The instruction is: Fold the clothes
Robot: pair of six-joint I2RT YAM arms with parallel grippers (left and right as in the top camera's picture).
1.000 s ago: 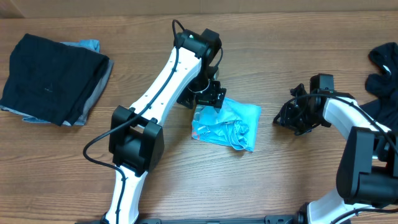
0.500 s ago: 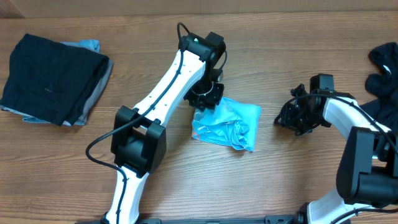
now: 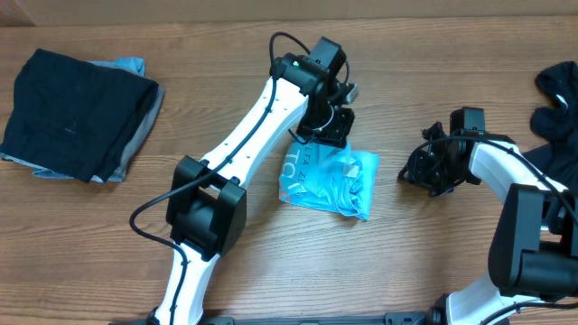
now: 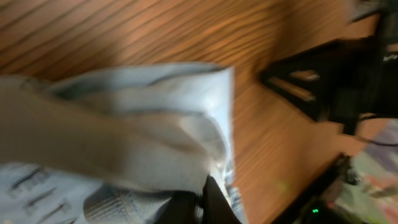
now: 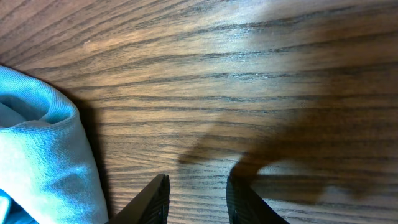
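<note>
The light blue T-shirt (image 3: 336, 181) lies crumpled on the wooden table near the middle, with white print showing on its left part. My left gripper (image 3: 328, 135) stands over the shirt's top edge. In the blurred left wrist view the left gripper (image 4: 202, 208) is shut on a fold of the shirt (image 4: 155, 112), which is lifted. My right gripper (image 3: 409, 173) rests to the right of the shirt, apart from it. In the right wrist view it (image 5: 196, 202) is open over bare wood, with the shirt's edge (image 5: 37, 155) to its left.
A stack of folded dark and grey garments (image 3: 77, 113) sits at the far left. A loose black garment (image 3: 560, 104) lies at the right edge, behind my right arm.
My left gripper has shut on the shirt's upper edge and moved right and back, pulling the fabric over and exposing white print. The right arm has not moved.
</note>
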